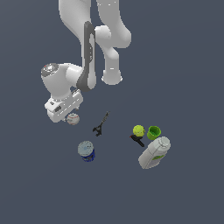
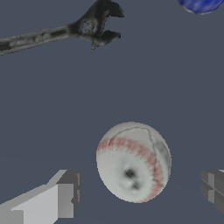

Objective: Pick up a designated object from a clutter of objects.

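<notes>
Seven loose things lie on the dark grey floor (image 1: pixel 192 65), and reading from the exterior view's left the first is the baseball (image 1: pixel 73 118), off-white with faint red stitching, partly tucked under the white wrist of the arm. Next comes the blue can (image 1: pixel 86 151) with its grey top closed, contents hidden, then the black wrench (image 1: pixel 101 124) lying flat between the ball and the other group. Toward the exterior view's right sit the yellow-green ball (image 1: pixel 138 130), a small black tool (image 1: pixel 137 140) just beside it, the green cup (image 1: pixel 154 132), whose inside cannot be made out, and the white bottle (image 1: pixel 154 152) standing on the cup's near side. In the wrist view the gripper (image 2: pixel 139 194) stands wide apart, one finger (image 2: pixel 65 197) on each side of the baseball, neither touching it, holding nothing.
</notes>
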